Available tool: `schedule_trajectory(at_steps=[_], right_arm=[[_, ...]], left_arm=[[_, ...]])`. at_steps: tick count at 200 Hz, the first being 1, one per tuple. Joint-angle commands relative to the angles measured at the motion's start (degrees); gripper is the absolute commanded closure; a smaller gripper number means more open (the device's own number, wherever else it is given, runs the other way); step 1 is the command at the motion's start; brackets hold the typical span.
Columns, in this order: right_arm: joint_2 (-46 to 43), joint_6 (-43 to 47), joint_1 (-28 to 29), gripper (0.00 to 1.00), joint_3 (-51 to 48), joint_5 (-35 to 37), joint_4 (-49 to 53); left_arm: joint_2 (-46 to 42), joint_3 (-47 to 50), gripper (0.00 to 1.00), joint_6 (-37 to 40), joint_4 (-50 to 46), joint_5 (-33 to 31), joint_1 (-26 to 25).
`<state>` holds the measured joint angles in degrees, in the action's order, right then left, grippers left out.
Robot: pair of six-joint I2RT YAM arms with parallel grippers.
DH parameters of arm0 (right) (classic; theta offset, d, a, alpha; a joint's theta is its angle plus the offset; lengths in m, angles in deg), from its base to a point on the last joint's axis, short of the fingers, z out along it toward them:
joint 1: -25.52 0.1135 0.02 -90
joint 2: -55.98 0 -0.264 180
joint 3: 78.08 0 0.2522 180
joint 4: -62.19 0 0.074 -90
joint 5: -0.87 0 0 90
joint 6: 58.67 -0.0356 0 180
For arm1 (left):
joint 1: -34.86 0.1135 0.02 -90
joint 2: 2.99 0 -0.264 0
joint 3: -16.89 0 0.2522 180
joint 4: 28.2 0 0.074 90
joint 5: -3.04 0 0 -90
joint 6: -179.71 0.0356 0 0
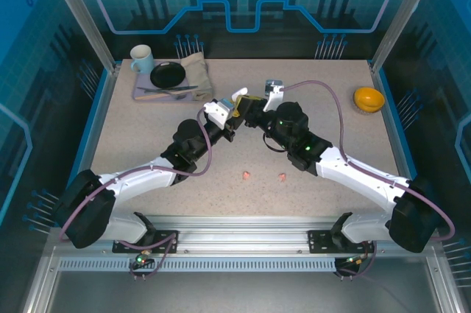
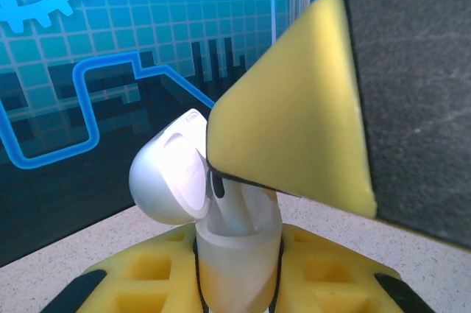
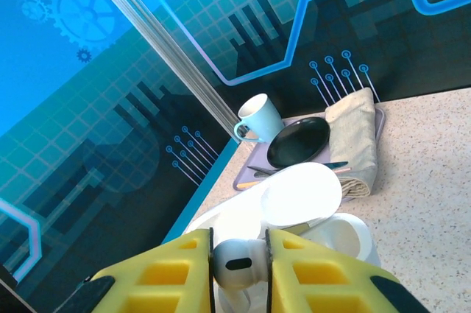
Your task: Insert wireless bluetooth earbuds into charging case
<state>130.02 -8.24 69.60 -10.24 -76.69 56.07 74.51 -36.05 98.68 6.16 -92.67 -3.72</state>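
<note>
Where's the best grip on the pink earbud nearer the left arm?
Come straight down and pinch across its sides. That pink earbud lies low on bare table, well apart from the other pink earbud, so nothing crowds the claw. Its long axis is too small to tell, so align once closer.

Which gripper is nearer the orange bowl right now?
Right. The right gripper, pinching a white earbud, is left of the orange bowl; the left gripper, holding the white case, sits farther left.
</note>
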Motion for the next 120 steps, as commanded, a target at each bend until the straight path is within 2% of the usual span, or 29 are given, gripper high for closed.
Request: schedule_trajectory(at_steps=[1, 65, 120], right_arm=[[-0.8, 3.7, -0.2, 0.79, -0.3, -2.4, 4.1], [0.2, 8.0, -0.7, 0.77, 2.0, -3.5, 9.2], [0.3, 7.8, -1.0, 0.67, 2.5, -2.9, 10.2]], left_arm=[[-2.7, -3.4, 1.00, -0.2, 4.5, 1.4, -0.3], [-2.8, -3.6, 1.00, -0.4, 4.1, 1.7, -0.3], [-2.8, -3.6, 1.00, -0.6, 3.7, 1.8, -0.3]])
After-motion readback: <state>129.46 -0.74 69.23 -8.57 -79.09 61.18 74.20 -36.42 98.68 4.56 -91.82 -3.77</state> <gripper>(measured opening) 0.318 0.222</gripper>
